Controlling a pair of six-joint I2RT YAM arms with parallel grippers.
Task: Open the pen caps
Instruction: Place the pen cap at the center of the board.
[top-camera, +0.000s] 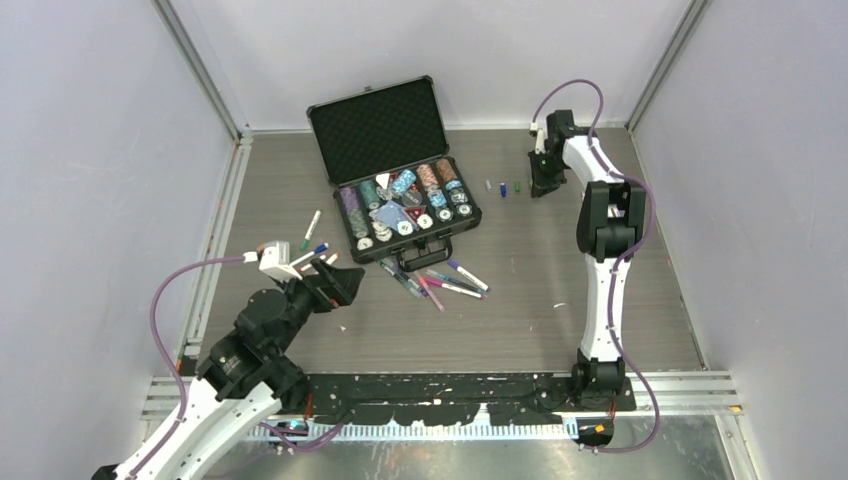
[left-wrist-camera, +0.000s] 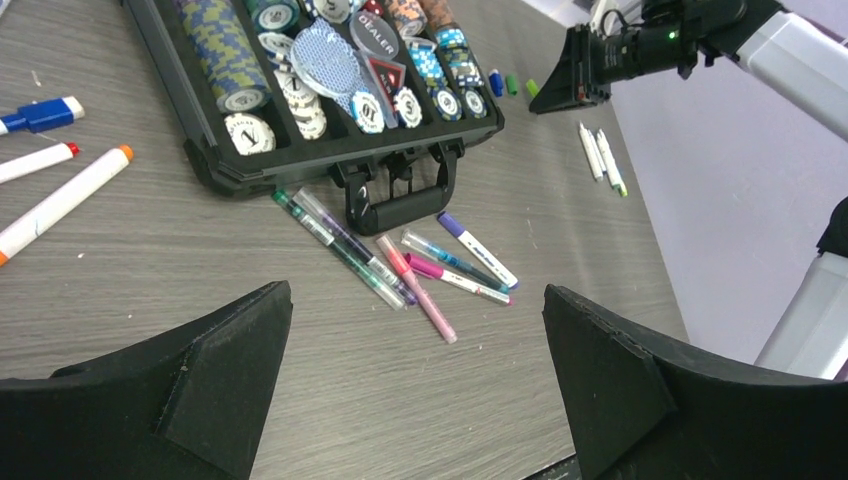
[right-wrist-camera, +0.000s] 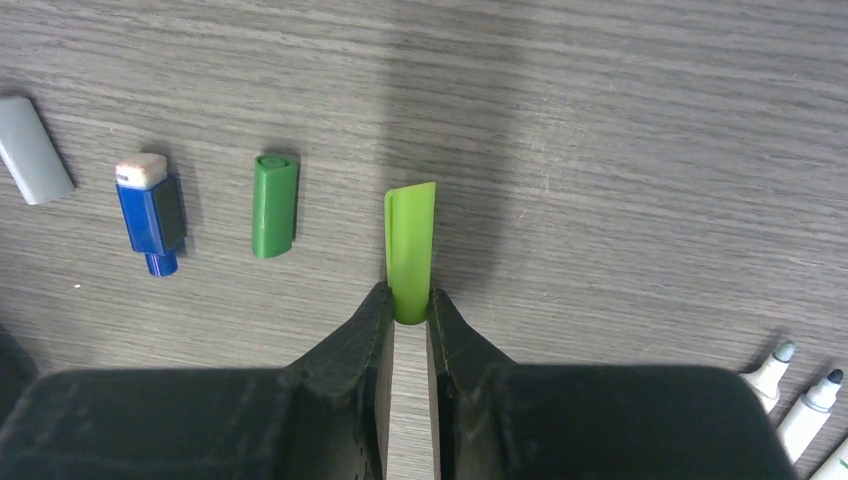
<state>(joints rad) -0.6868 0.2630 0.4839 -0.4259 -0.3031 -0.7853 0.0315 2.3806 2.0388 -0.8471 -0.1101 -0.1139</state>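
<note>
Black hard case open at back-centre of grey woodgrain tabletop, lid raised, foam-lined. Striped poker chips in rows inside; handle faces near edge.

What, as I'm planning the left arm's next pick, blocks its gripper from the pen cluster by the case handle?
Nothing visible: only bare table lies between the open left gripper and the pens.
</note>
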